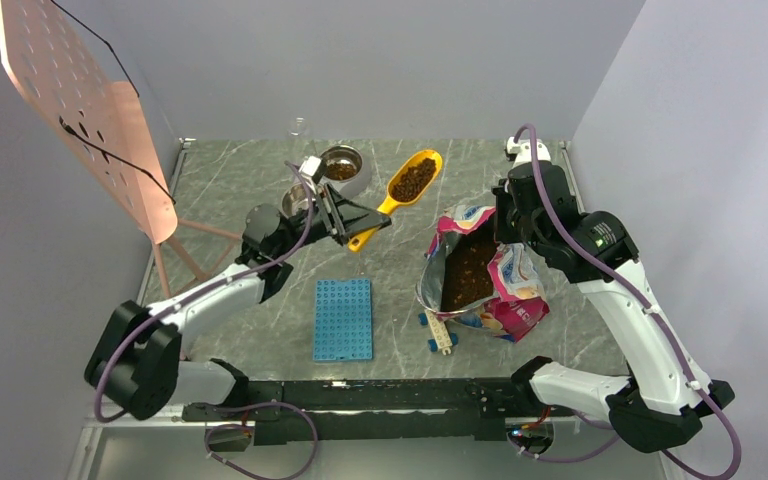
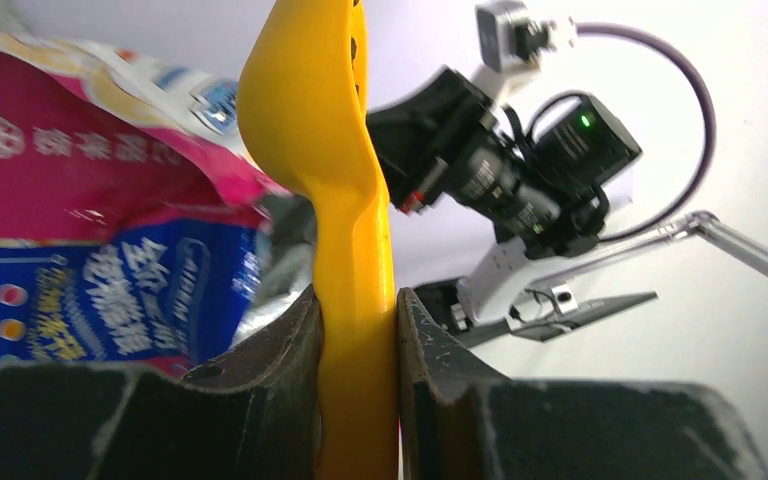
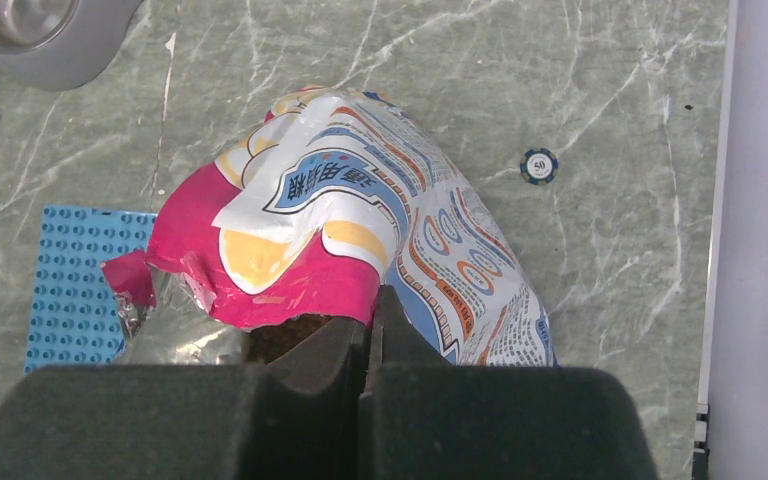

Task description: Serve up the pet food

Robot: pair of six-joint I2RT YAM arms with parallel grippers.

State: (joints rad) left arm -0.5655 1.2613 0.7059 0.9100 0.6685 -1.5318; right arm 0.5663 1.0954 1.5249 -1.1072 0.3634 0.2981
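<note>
The right pincer (image 3: 372, 325) pinches the bag's (image 3: 360, 200) pink rim, pet food (image 3: 285, 338) showing just left, a blue chip (image 3: 538, 165) on the bench (image 3: 610, 80) farther right.

The pet food (image 1: 468, 272) is a loose mass of tiny dark-brown pellets. Most of it fills the gaping mouth of a glossy pink, white and blue bag (image 1: 508, 300), which stands upright with its silver lining showing around the kibble. A heaped portion sits in the yellow scoop (image 1: 388, 205) — and a little more lies in the far steel bowl (image 1: 362, 160).
</note>
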